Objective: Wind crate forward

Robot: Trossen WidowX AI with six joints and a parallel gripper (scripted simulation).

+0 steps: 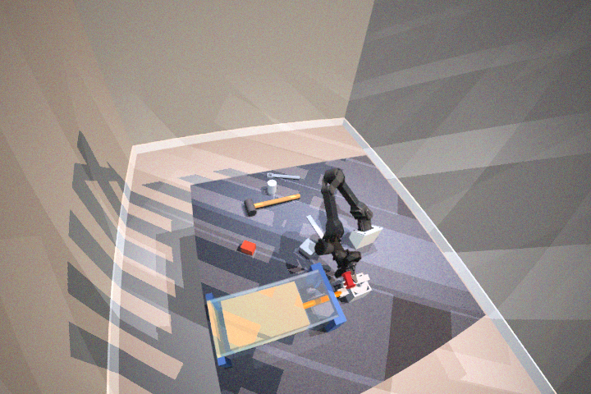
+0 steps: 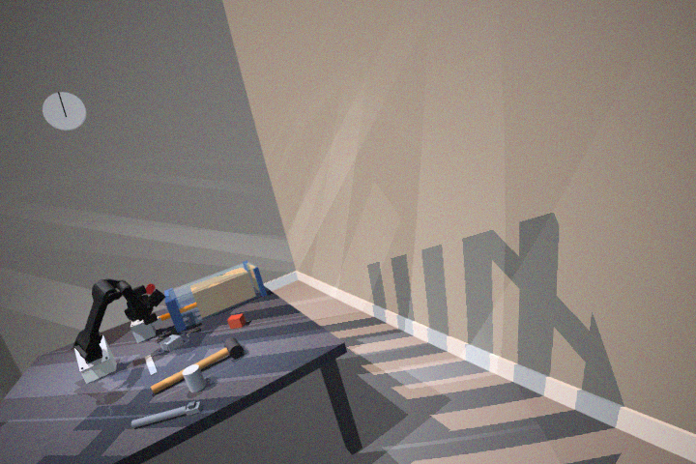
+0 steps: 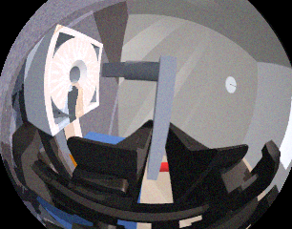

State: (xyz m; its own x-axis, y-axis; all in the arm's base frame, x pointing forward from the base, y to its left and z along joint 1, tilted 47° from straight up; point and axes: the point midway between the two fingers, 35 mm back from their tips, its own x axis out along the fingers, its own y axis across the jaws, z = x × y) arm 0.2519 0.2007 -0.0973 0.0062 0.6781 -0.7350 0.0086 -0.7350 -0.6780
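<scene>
My gripper (image 1: 346, 270) (image 2: 145, 303) (image 3: 157, 125) is shut on the winch handle (image 3: 160, 114), a grey cranked bar with a red knob (image 1: 348, 279) (image 2: 150, 288). I hold it just above the white hand winch (image 1: 360, 290) (image 2: 141, 332) (image 3: 57, 86), whose round hole shows at the left of the wrist view. I cannot tell whether the key touches the hole. An orange strap (image 1: 315, 303) (image 2: 187, 307) runs from the winch to the tan crate (image 1: 263, 315) (image 2: 222, 292). The crate lies flat inside the clear-panelled cubby, set back from the blue frame (image 1: 329, 290) (image 2: 173, 316) at its mouth.
On the bench lie a hammer (image 1: 272, 203) (image 2: 197, 363), a white cylinder (image 1: 272, 186) (image 2: 193, 378), a spanner (image 1: 283, 176) (image 2: 162, 416), a red block (image 1: 247, 247) (image 2: 237, 320), a grey block (image 1: 308, 247) (image 2: 169, 342) and a flat steel strip (image 1: 314, 226) (image 2: 151, 363). The arm's base (image 1: 364, 235) (image 2: 94, 365) stands behind the winch.
</scene>
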